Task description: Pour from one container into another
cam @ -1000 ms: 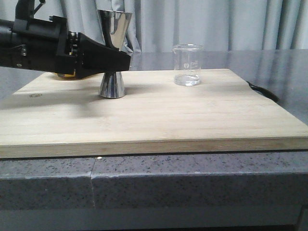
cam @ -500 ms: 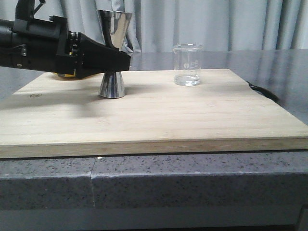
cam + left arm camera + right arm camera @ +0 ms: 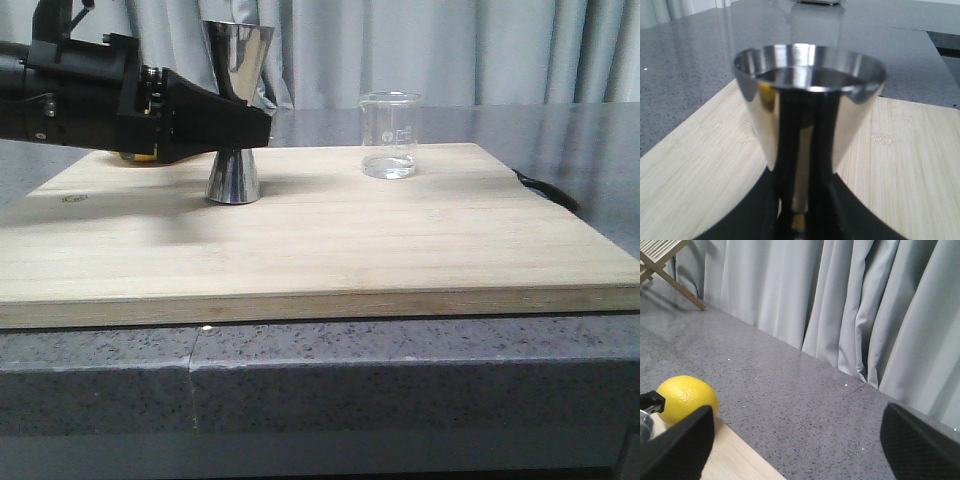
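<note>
The steel jigger [image 3: 233,176] stands upright on the left rear of the wooden board [image 3: 350,240]. My left gripper [image 3: 262,125] reaches in from the left, level with the jigger's narrow waist, and is shut on it. In the left wrist view the jigger's upper cup [image 3: 810,100] stands in the middle of the frame, with the black fingers [image 3: 755,220] pressed in on both sides of the gold waist. The clear glass beaker [image 3: 389,135], with a little clear liquid, stands alone at the right rear of the board. My right gripper [image 3: 797,450] is open and holds nothing; it does not show in the front view.
A yellow lemon [image 3: 686,397] lies by the board's far corner, mostly hidden behind the left arm in the front view. A dark cable [image 3: 545,188] lies off the board's right edge. Grey curtains [image 3: 840,305] hang behind the stone counter [image 3: 320,370].
</note>
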Motion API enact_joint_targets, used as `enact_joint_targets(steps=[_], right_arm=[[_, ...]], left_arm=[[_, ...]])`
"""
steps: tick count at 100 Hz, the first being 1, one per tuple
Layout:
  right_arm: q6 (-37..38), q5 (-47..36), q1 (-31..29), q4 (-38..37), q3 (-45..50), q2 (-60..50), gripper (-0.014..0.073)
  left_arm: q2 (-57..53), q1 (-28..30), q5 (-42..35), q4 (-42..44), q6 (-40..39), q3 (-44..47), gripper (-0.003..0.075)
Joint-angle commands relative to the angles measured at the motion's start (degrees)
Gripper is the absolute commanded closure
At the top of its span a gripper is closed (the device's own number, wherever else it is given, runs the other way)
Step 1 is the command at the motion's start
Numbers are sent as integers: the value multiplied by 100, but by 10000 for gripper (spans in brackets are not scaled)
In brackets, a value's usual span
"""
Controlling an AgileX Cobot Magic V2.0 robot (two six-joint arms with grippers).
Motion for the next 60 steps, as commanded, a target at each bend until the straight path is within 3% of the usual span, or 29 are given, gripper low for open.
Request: enact_joint_targets(steps=[1, 60], right_arm=[[-59, -393, -42, 199, -183, -255, -15], [-59, -393, -42, 199, -183, -255, -15]], left_arm=[[-123, -26, 341, -341, -7, -147, 698], [102, -26, 560, -327, 35, -147, 698]])
